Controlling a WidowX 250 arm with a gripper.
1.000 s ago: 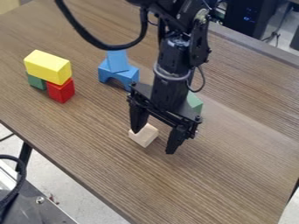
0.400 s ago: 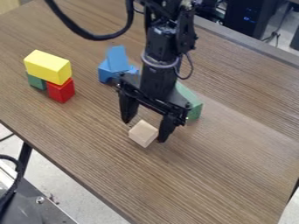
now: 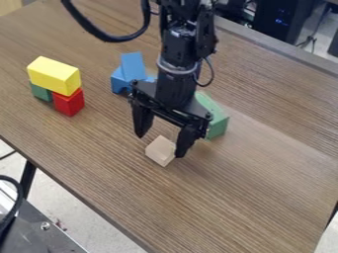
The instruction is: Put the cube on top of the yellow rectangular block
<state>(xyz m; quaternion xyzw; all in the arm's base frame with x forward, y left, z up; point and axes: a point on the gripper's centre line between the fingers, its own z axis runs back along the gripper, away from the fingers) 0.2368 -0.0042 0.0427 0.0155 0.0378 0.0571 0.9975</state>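
Calling it with twelve at the far edge of my view: the table [image 3: 264, 183] spans most of the scene, its grain running on a slant. My arm [image 3: 178, 44] comes in from twelve, a black cable [image 3: 109, 37] looping out on its eleven o'clock side. Below it hangs the gripper [image 3: 159, 146], close to the middle, jaws spread, one at the cube's ten, the other at its three.

Out at ten, there's the yellow block [image 3: 53, 75], lying lengthwise across two supports, the red block [image 3: 68, 103] under its near end and the small green block [image 3: 41, 92] towards the other. Over at three from centre, I have the big green block [image 3: 216, 123] on the table, partly behind my gripper. Up at eleven sits the blue arch [image 3: 120, 82], partly covered by the gripper too, with the blue wedge [image 3: 133, 65] on top.

And the cube [image 3: 159, 150], pale wood, is on the table just below centre, towards six, well apart from the yellow block. It sits at the mouth of my jaws, most of it on the near side of the line between the tips. The three o'clock jaw overlaps its corner from here; whether they touch, I can't tell.
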